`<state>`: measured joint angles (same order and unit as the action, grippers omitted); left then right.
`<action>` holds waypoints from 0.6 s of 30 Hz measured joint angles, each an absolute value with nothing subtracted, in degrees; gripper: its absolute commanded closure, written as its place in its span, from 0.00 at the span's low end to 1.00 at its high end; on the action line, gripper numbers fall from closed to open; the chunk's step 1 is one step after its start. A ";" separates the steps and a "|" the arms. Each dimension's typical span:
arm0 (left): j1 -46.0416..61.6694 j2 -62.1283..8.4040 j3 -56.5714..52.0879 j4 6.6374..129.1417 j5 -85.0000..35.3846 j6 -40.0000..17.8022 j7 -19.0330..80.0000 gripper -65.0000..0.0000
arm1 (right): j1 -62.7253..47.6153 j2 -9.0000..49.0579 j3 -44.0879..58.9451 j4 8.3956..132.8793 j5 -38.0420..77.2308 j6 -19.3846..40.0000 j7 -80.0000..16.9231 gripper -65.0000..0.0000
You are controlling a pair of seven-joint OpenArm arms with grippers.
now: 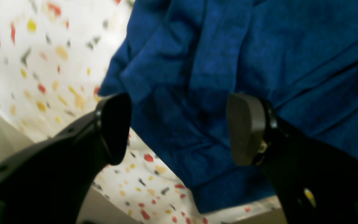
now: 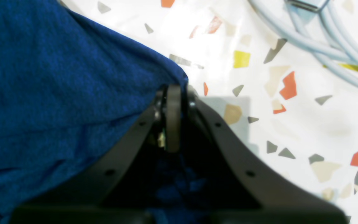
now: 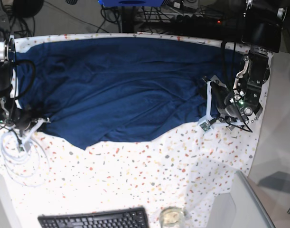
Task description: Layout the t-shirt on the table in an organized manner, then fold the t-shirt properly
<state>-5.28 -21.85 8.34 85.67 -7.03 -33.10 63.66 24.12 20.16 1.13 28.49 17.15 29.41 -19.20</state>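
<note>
T-shirt [image 3: 121, 90] spread across table [image 3: 149, 180]. Right gripper [image 2: 174, 93] pinches its corner; left gripper [image 1: 179, 127] gapes empty above its opposite edge.

Bare table [image 3: 135, 185] lies open below the t-shirt [image 3: 121, 85]; cables [image 3: 16, 156] and a keyboard [image 3: 95, 219] crowd its near-left part.

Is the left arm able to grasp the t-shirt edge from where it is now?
Probably yes: the left gripper stands open directly over the t-shirt edge, with nothing between them.
</note>
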 measured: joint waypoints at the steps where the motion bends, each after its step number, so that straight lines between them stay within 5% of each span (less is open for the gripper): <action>1: -5.82 -21.87 8.34 84.99 -7.16 -33.10 63.72 0.30 | 24.12 20.16 1.13 28.49 17.15 29.39 -19.18 1.00; 6: -8.62 -20.99 7.90 79.11 -7.01 -39.44 63.64 0.30 | 24.12 20.18 1.13 28.49 17.15 29.41 -19.20 1.00; 13: -8.86 -18.76 7.66 74.35 -10.90 -39.53 59.72 0.31 | 24.12 20.16 1.13 28.49 17.12 29.41 -19.20 1.00; 18: -9.34 -18.41 8.01 72.64 -15.42 -39.53 59.31 0.50 | 24.12 20.18 1.13 28.49 17.15 29.41 -19.20 1.00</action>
